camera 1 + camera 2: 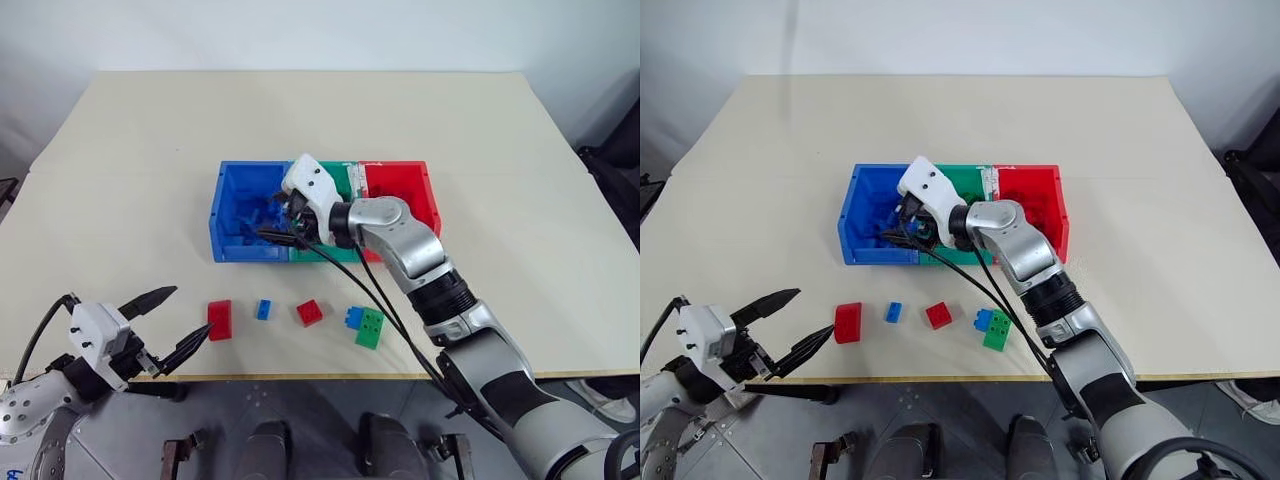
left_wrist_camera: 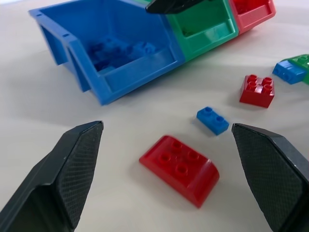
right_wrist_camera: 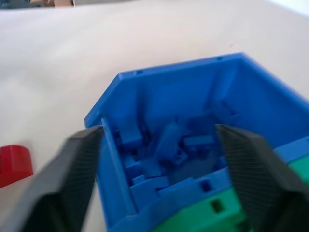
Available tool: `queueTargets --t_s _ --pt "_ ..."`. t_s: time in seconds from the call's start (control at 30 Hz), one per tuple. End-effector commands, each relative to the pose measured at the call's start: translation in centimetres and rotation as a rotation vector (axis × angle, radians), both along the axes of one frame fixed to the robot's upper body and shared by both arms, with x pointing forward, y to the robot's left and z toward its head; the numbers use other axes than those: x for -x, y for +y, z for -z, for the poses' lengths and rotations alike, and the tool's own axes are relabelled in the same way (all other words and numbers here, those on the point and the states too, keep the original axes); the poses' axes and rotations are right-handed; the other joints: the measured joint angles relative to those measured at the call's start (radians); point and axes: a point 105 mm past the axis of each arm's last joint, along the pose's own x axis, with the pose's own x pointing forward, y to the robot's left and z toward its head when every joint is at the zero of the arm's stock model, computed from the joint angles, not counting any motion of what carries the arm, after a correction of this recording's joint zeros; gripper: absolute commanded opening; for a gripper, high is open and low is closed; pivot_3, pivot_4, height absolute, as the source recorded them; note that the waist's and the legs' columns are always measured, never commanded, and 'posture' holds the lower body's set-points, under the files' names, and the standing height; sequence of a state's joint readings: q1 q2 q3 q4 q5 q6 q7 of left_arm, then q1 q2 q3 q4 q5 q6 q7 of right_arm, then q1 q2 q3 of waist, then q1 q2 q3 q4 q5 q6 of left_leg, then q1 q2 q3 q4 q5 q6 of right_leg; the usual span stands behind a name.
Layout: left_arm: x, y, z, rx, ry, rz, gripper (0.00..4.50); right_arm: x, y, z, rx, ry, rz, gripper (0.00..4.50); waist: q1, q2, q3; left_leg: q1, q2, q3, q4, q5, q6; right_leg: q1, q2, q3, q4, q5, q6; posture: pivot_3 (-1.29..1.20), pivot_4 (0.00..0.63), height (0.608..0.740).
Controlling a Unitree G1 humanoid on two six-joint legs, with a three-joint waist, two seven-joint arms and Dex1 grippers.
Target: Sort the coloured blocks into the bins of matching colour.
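The right claw (image 3: 159, 159) hangs over the blue bin (image 1: 228, 215), fingers spread wide and gripping nothing; blue blocks (image 3: 169, 145) lie heaped inside that bin. The green bin (image 2: 205, 29) and red bin (image 1: 405, 190) join it in a row. In front of the blue bin, on the desk (image 1: 130, 160), lie a red block (image 1: 219, 319), a small blue block (image 1: 264, 309), another red block (image 1: 310, 313) and a blue-and-green pair (image 1: 365, 325). The left claw (image 2: 166, 169) gapes empty, just beside the first red block

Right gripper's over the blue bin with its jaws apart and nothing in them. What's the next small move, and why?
Probably ease the left gripper forward around the red block. Its jaws are open and empty, and that block lies on the table just beyond its fingertips. The right gripper is open over the blue bin, which holds blue blocks, so it could pull back meanwhile.
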State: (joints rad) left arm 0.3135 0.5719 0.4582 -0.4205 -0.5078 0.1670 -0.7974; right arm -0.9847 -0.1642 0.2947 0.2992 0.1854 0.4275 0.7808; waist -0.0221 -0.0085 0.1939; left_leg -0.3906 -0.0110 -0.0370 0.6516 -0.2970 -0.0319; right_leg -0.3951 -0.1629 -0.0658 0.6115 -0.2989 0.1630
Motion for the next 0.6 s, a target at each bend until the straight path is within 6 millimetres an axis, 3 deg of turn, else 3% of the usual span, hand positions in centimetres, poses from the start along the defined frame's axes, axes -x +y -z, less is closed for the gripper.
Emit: queueTargets --t_s 0.03,0.27,0.43,0.6 --pt "-0.5 -1.5 -1.2 -0.012 -0.036 0.077 4.50 1.9 -2.8 -2.2 -0.069 -0.111 -0.099 4.48 0.004 0.000 0.000 0.000 0.000 0.000 0.000 0.000 0.000 0.000 0.000 0.000 0.000 0.000 0.000 0.00 0.150 0.740" --pt "-2.1 -4.8 -1.4 -0.040 -0.025 0.264 4.50 5.5 -11.9 1.3 0.029 -0.090 -0.153 4.48 0.022 0.000 0.000 0.000 0.000 0.002 0.000 -0.001 0.001 0.001 0.000 0.000 -0.002 0.000 0.000 0.00 0.150 0.740" --pt "-3.3 -7.7 -1.2 -0.084 -0.015 0.436 4.50 7.6 -18.8 4.6 0.155 -0.072 -0.064 4.48 0.023 0.000 0.000 0.003 0.001 0.006 0.000 -0.001 0.001 0.002 0.000 0.002 -0.001 0.000 0.000 0.00 0.150 0.740" --pt "-3.8 -9.1 -1.4 -0.111 -0.038 0.552 4.50 9.0 -23.6 7.0 0.222 0.001 0.057 4.48 0.022 0.000 0.000 0.004 0.001 0.008 0.001 -0.001 0.001 0.002 0.000 0.003 -0.002 0.000 0.001 0.00 0.150 0.740"
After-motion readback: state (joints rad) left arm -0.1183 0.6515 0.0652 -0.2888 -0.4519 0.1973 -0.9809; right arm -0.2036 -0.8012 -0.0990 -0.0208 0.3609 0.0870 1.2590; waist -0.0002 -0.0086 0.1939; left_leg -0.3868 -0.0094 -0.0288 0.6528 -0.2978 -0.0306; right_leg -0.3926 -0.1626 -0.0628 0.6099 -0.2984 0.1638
